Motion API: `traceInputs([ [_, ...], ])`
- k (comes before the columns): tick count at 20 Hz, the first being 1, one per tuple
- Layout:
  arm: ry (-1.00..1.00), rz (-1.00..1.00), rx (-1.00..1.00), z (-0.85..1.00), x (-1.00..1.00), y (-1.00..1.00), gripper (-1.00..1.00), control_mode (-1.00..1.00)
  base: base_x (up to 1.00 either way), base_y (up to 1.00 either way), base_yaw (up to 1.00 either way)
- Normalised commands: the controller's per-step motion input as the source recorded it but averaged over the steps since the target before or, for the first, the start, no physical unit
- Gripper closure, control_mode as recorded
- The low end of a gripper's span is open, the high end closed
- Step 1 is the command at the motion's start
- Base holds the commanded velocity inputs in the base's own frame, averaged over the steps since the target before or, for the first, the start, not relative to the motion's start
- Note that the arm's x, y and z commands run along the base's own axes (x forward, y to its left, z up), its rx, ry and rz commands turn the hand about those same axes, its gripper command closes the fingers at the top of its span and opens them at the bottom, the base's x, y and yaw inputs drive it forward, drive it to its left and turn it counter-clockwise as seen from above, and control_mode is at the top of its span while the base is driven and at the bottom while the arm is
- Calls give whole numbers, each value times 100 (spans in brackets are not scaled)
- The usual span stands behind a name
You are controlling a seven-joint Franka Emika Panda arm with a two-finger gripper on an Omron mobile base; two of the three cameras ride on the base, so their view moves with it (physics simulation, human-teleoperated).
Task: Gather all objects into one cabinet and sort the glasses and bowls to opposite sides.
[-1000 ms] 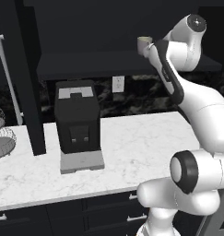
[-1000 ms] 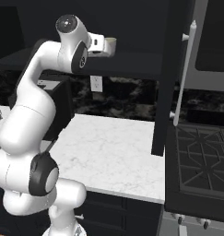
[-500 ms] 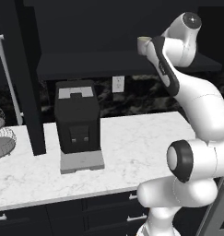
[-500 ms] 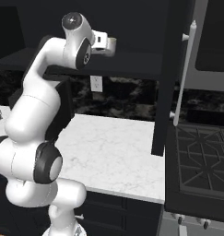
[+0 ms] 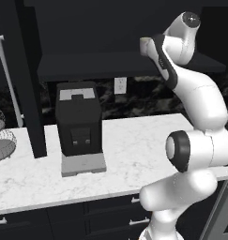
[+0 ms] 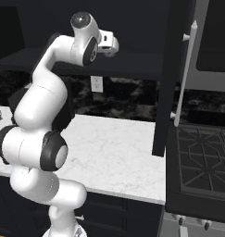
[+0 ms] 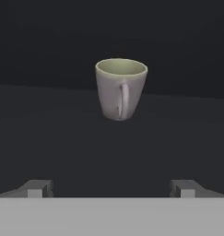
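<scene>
One white marble bench (image 5: 134, 154) under a black cabinet (image 5: 110, 63). Grey-beige cup (image 7: 120, 88) upright on the dark shelf (image 7: 49, 133), straight ahead of the gripper (image 7: 111, 189), untouched; fingers spread wide.

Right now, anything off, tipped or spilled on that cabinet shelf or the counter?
Nothing stands out. The grey-beige cup stands upright on the dark cabinet shelf, handle toward the open claw, which sits apart from it. The coffee machine stands square on the marble counter, no spill visible.
</scene>
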Motion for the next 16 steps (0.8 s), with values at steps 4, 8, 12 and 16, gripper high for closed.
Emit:
traceInputs([
  [4, 4, 0, 0, 0, 59, 0, -100, -100, 0, 0, 0],
  [8, 4, 0, 0, 0, 50, 0, -100, -100, 0, 0, 0],
  [12, 2, 0, 0, 0, 28, -1, -100, -100, 0, 0, 0],
  [16, 0, 0, 3, 0, 4, -10, -100, -100, 0, 0, 0],
])
